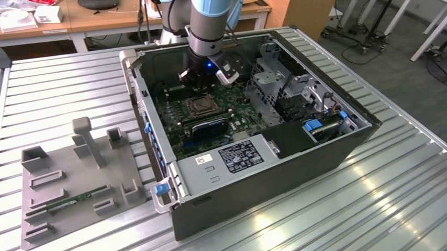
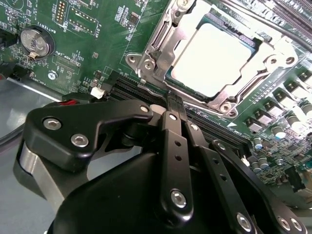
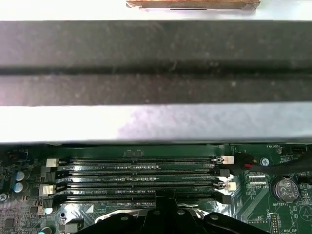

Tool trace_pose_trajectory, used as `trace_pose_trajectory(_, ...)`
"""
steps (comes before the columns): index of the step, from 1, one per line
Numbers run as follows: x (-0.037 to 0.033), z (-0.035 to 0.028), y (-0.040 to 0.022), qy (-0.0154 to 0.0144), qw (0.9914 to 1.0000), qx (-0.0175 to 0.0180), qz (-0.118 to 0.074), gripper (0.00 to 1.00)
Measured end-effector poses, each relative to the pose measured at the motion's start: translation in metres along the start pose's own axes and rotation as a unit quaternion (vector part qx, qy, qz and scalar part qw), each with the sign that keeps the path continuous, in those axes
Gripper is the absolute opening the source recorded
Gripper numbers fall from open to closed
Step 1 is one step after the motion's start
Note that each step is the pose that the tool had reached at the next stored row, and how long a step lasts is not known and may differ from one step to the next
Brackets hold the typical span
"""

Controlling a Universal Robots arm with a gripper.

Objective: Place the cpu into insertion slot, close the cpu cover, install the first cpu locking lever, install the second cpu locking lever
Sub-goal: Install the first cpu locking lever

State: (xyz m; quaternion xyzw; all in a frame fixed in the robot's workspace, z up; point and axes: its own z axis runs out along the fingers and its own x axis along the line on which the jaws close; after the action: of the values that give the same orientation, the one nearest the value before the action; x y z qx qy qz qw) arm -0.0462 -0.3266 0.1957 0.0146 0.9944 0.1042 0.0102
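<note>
The cpu (image 2: 219,56) lies flat in the insertion slot (image 1: 201,106), its pale metal face up. Over it sits the silvery cpu cover (image 2: 157,46), down and framing the chip's edges. My gripper (image 2: 174,100) is shut with nothing in it; its black fingertips hover just beside the cover's edge, over the long black memory slots (image 3: 136,178). In the exterior view the gripper (image 1: 202,79) hangs inside the open computer case, just behind the socket. I cannot tell how the locking levers stand.
The case wall (image 3: 156,63) rises close behind the memory slots. A coin battery (image 2: 36,43) sits on the green board. A grey drive cage (image 1: 279,83) and the white-labelled power supply box (image 1: 234,156) crowd the socket. A grey fixture tray (image 1: 77,172) lies outside the case.
</note>
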Motion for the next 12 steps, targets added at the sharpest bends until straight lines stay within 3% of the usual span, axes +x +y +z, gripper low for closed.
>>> trace_pose_trajectory(6,0.0002,0.0002,0.0011,-0.0002,1.0,0.001,0.0,0.11)
trace_pose_trajectory(12,0.0001,-0.0067,0.0028,-0.0003,1.0,0.0009,0.0,0.11)
